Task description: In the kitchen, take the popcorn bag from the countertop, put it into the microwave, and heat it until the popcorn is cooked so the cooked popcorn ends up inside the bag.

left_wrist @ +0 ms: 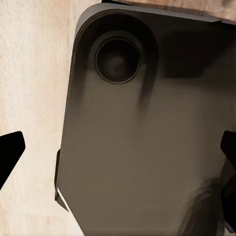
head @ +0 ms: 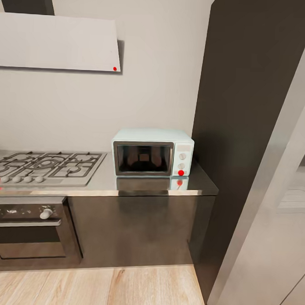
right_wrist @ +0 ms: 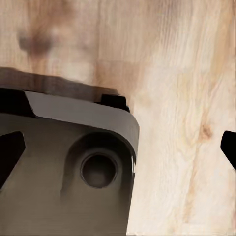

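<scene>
The pale mint-blue microwave (head: 152, 152) stands on the glossy grey countertop (head: 199, 186) against the wall, its glass door closed. The small round light (head: 181, 172) on its panel glows red. Behind the dark glass a faint tan-brown shape (head: 144, 158) shows; I cannot tell whether it is the popcorn bag. No popcorn can be made out. In the left wrist view my left gripper (left_wrist: 118, 157) is open, fingertips far apart over the robot's dark base (left_wrist: 147, 147). My right gripper (right_wrist: 119, 150) is open too, above the base edge and wooden floor (right_wrist: 182, 98).
A steel gas hob (head: 46, 166) with grey grates lies left of the microwave, above a dark built-in oven (head: 29, 229). A tall dark cabinet (head: 251, 107) rises right of the counter, with a grey panel (head: 263, 244) nearer me. A white hood (head: 57, 41) hangs above.
</scene>
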`<state>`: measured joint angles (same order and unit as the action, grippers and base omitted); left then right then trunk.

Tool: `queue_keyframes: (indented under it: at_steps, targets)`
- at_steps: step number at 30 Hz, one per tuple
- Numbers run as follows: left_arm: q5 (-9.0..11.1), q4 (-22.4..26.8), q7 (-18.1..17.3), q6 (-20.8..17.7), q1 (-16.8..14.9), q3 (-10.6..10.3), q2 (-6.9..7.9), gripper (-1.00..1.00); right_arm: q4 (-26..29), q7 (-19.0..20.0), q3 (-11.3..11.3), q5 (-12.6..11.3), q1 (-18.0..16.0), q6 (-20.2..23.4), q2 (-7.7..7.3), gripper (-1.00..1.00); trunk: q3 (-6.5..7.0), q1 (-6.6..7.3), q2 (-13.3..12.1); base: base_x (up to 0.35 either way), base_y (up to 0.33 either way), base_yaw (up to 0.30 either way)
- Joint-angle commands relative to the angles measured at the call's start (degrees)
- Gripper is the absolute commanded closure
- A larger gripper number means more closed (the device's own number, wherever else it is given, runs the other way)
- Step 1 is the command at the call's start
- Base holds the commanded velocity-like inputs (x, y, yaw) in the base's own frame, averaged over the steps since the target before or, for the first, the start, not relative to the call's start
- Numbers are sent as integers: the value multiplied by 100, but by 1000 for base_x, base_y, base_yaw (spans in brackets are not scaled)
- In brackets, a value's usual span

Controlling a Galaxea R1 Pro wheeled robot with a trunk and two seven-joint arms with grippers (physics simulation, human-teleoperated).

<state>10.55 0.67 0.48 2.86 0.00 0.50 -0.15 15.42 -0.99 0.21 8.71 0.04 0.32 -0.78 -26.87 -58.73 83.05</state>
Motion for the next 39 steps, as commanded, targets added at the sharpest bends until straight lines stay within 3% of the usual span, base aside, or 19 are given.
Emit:
queue_keyframes:
  at_steps: [1,6,8,9,10,11,12,13,14,15,16,21,25,39]
  targets:
    - [29,3,5,13,0,2,-1,-100,527,-17,-7,231,5,408,17,-100,-6,0,3,0,0,0]
    - [35,3,5,13,0,4,6,-100,3061,21,19,402,-14,2391,102,-100,-6,0,3,0,0,0]
    - [35,3,5,13,0,3,7,-100,3765,22,200,497,-257,3179,225,-100,-6,0,3,0,0,0]
    - [33,3,5,13,0,3,7,-100,3996,27,259,531,-536,3581,273,-100,-6,0,3,0,0,0]
    - [28,3,5,13,0,2,7,-100,4316,41,319,542,-1023,4084,336,-100,-6,0,3,0,0,0]
    - [27,3,5,13,0,2,7,-100,4576,39,346,554,-1245,4223,479,-100,-6,0,3,0,0,0]
    - [30,3,5,13,0,2,2,-100,5058,6,359,587,-1454,4412,743,-100,-6,0,3,0,0,0]
    - [32,3,5,13,0,2,0,-100,5435,-4,362,614,-1591,4645,873,-100,-6,0,3,0,0,0]
    - [34,3,5,13,0,2,-1,-100,6014,-13,379,627,-1834,5080,1037,-100,-6,0,3,0,0,0]
    - [34,3,5,13,0,2,-2,-100,6452,-31,446,638,-2451,5457,1078,-100,-6,0,3,0,0,0]
    - [34,3,5,13,0,2,3,-100,6538,-46,455,639,-3163,5530,1078,-100,-6,0,3,0,0,0]
    - [31,3,5,13,0,10,7,-100,6699,-291,454,580,-4269,5354,1078,-100,-6,0,3,0,0,0]
    - [-18,3,-1,13,0,-17,-7,-100,6985,-351,463,546,-4395,5255,1078,-100,-6,0,3,0,0,0]
    - [16,3,-50,5,0,-2,28,-100,6953,-379,480,386,-4399,5200,1078,-100,-6,0,3,12,18,0]
